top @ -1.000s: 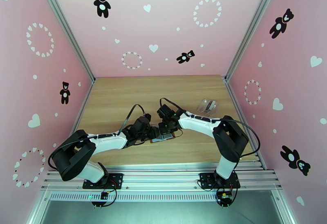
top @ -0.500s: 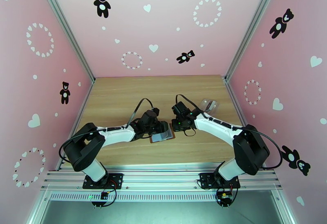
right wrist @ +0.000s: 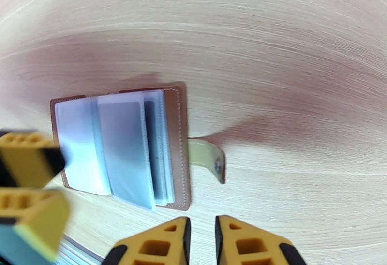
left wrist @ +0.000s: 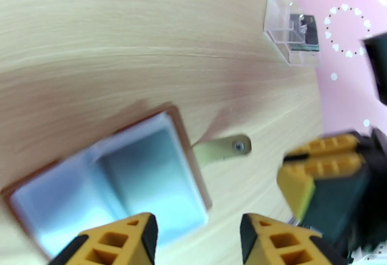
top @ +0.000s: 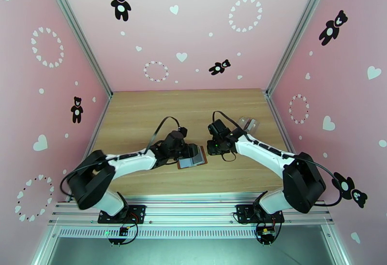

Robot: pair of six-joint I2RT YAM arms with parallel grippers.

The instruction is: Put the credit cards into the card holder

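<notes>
Lying open, the card holder (right wrist: 121, 145) sits between your left gripper (left wrist: 198, 229), spread wide, and right gripper (right wrist: 202, 234), barely parted; both empty.

The card holder (top: 192, 157) lies on the table (top: 145, 111) at mid-frame in the top view, its tab (right wrist: 210, 157) sticking out to the right. The left end effector (top: 186, 151) is at its left edge, the right end effector (top: 213, 146) just upper right of it. A case (top: 246, 125) sits farther upper right, well apart from the holder.

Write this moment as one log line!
wallet: open on table | left end effector: open, empty | right end effector: barely open, empty
</notes>
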